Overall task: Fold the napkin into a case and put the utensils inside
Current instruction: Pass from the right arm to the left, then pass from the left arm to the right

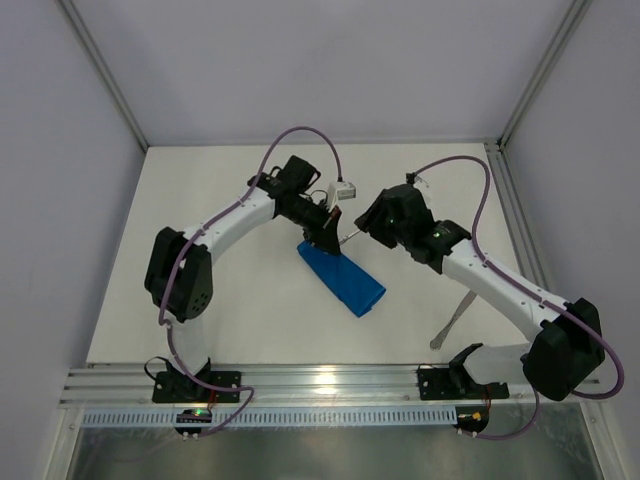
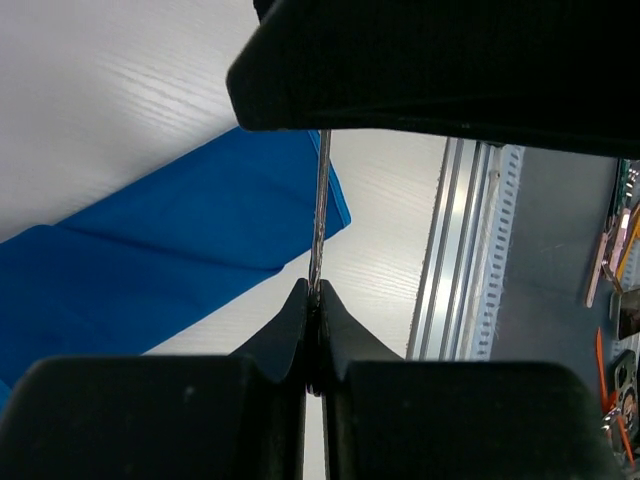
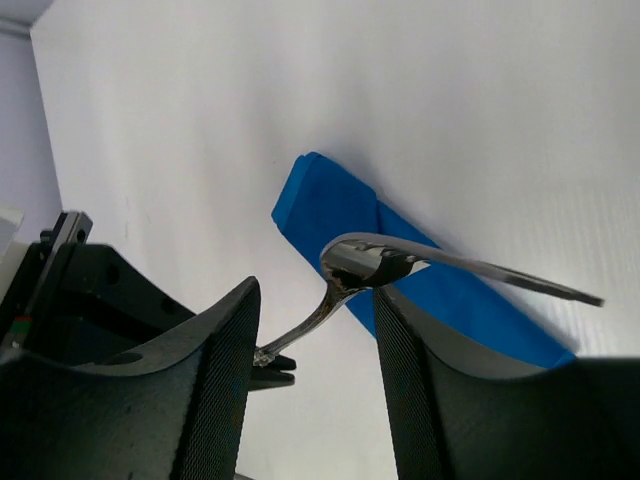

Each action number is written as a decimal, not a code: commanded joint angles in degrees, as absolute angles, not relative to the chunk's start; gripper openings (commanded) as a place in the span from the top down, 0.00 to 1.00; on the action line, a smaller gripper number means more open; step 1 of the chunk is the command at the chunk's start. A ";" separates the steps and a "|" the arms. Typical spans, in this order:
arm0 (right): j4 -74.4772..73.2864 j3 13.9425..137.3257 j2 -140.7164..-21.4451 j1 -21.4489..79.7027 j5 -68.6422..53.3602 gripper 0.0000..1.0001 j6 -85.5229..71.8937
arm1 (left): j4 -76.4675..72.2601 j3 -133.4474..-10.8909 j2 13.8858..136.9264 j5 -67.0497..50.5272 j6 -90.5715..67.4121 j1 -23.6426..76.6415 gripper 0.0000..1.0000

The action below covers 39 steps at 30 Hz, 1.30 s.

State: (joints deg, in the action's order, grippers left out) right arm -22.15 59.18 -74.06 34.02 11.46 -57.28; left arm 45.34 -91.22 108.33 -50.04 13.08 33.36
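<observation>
- Overall, in the top view, the napkin case [image 1: 342,280] lies flat at mid-table as a narrow blue rectangle, angled from far-left to near-right.
- Both arms meet just beyond the case's far end. The left gripper [image 1: 323,238] and right gripper [image 1: 366,228] face each other with the held utensil [image 1: 350,238] spanning the gap between them.
- The second utensil [image 1: 455,318] lies on the table [image 1: 228,279], well apart to the right and beside the right arm. It is judged untouched; whether it is the fork cannot be told.
- In the left wrist view, the left gripper [image 2: 312,300] is closed tight on the utensil [image 2: 319,200], seen edge-on as a thin silver line rising from the pinch. This arm carries the piece.
- Below and to the left lies the case [image 2: 180,250], with one corner near the utensil's line. The arm appears positioned to bring the piece to that end. The aluminium rail [image 2: 450,250] runs at right.
- In the right wrist view, the right gripper [image 3: 315,300] stands open, fingers [image 3: 220,380] spread either side of the utensil's neck without clamping it.
- The utensil head [image 3: 365,262] hangs above the case [image 3: 310,205], clear of the cloth. Its handle runs down-left to the left gripper's tip [image 3: 275,372].
- Judgement: the fold looks done and no utensil is inside yet. The case's opening is not visible.
</observation>
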 commanded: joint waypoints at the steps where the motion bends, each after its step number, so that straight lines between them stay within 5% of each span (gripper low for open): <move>1: -25.48 63.28 -73.65 34.10 7.05 0.46 -40.10 | 46.93 -92.02 108.89 -53.79 15.82 33.22 1.00; 10: -29.54 67.76 -66.28 34.54 -19.59 0.46 -8.14 | 52.38 -91.49 113.02 -51.51 19.50 32.17 1.00; 20: -31.46 64.51 -62.74 41.12 -12.41 0.49 45.56 | 60.46 -93.69 113.64 -51.77 22.14 32.17 1.00; 26: -37.00 69.43 -74.78 49.12 -3.70 0.56 55.36 | 63.54 -93.16 113.47 -53.88 22.15 32.17 1.00; 39: -32.16 63.99 -80.33 49.57 -0.53 0.57 57.48 | 64.16 -92.11 112.76 -53.35 22.15 32.17 1.00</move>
State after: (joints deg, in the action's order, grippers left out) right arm -33.52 64.77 -79.09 49.50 -3.01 55.68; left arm 63.55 -91.64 113.86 -52.12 21.45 32.38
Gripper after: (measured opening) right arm 0.431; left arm 0.021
